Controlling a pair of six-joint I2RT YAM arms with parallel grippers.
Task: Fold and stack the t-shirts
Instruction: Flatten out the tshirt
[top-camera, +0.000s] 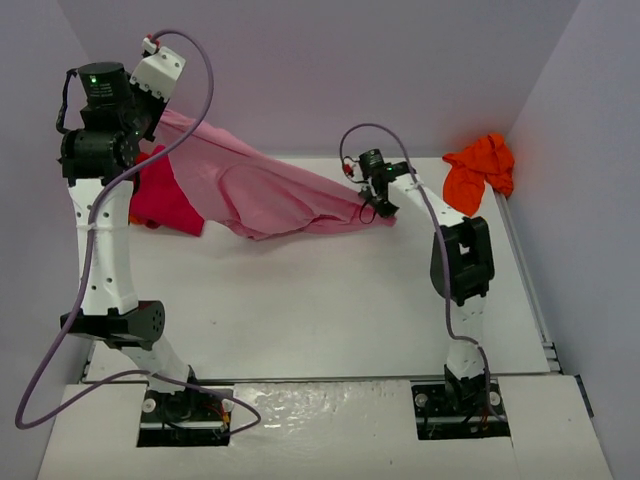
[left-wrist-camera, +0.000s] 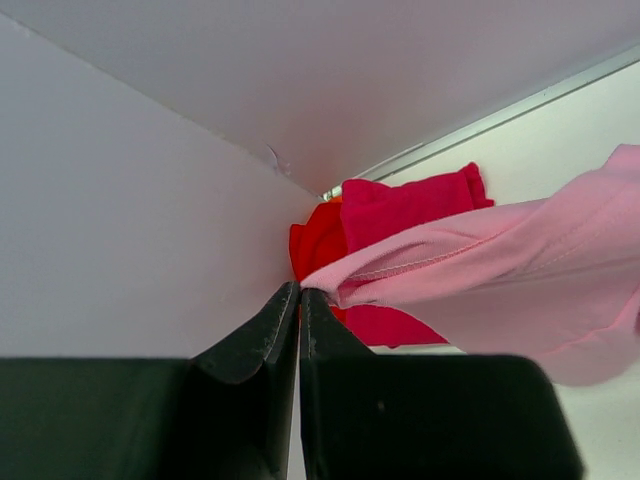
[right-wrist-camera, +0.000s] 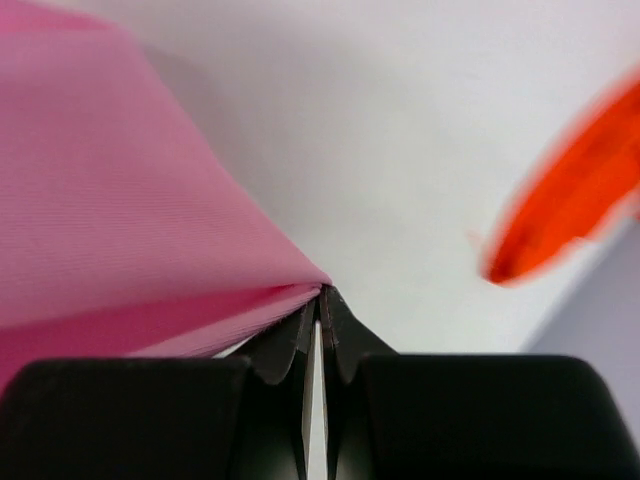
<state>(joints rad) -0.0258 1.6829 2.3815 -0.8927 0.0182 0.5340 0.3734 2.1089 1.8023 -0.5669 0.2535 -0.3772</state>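
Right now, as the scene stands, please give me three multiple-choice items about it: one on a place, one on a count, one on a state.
1. Where is the orange t-shirt?
A. far right corner of the table
B. far left corner
C. between the arm bases

2. How many t-shirts show?
A. two
B. three
C. four

3. What holds the light pink t-shirt?
A. one arm alone
B. both arms, jaws shut on it
C. nothing

Key:
1 A, the top view shows it crumpled there.
2 C, light pink and orange, plus the magenta t-shirt and the red t-shirt in the left wrist view.
3 B, the left gripper and the right gripper each pinch an edge.
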